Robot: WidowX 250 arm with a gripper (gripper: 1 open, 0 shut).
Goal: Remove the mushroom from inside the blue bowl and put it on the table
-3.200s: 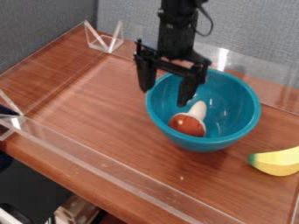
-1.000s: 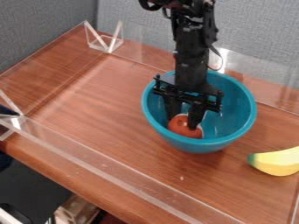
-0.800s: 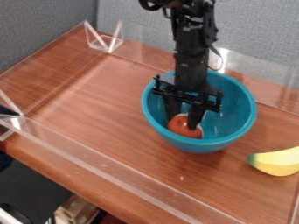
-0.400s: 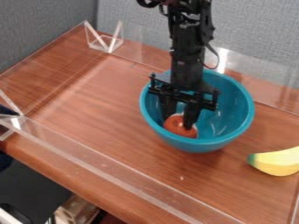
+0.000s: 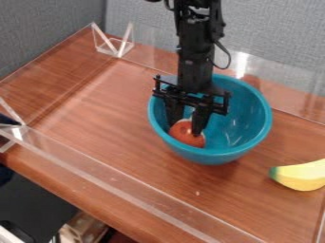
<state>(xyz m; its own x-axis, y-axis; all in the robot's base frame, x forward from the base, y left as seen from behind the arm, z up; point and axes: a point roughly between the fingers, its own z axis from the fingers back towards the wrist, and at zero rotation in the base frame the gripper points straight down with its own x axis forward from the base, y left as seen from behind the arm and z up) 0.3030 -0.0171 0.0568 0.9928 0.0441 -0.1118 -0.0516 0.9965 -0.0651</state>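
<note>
The teal-blue bowl (image 5: 244, 123) stands right of centre on the reddish wooden table (image 5: 102, 104). Inside it, on the left part of its floor, lies the mushroom (image 5: 187, 137), whose red-orange cap shows. My black gripper (image 5: 189, 127) reaches straight down into the bowl. Its two fingers stand on either side of the mushroom, closed in against it. The stem is hidden behind the fingers.
A yellow banana-shaped toy (image 5: 302, 174) lies on the table to the right of the bowl, near the front. Clear acrylic walls (image 5: 121, 176) edge the tabletop, with a clear bracket (image 5: 117, 42) at the back left corner.
The gripper, still closed around the mushroom, has edged slightly left and up in the picture. The bowl has shifted a little left with it.
</note>
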